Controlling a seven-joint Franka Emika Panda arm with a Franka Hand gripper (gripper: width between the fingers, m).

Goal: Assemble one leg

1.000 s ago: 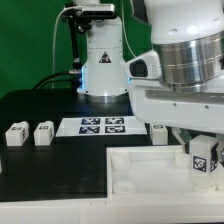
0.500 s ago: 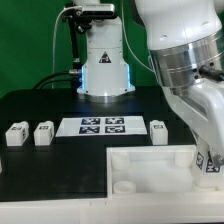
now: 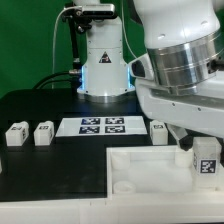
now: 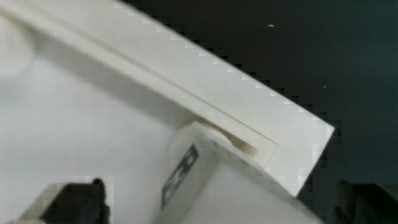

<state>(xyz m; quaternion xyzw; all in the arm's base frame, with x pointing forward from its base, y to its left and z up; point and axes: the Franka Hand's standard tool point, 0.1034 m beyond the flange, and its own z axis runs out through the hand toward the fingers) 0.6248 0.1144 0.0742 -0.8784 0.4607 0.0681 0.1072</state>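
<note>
A leg, a small white block with a square tag, stands at the corner of the large white square piece on the exterior view's right. My gripper is straight over it. In the wrist view the leg rises between the two dark fingertips, and white surface shows between one finger and the leg, so the jaws stand open around it. Three more legs lie on the black table: two at the left and one behind the square piece.
The marker board lies on the table in front of the arm's base. The arm's wide body fills the exterior view's upper right. The square piece's raised edge runs diagonally across the wrist view.
The arm swung toward the exterior view's right and tilted half a second ago, then came back. The leg stays at the square piece's corner with its tag now facing another way.
</note>
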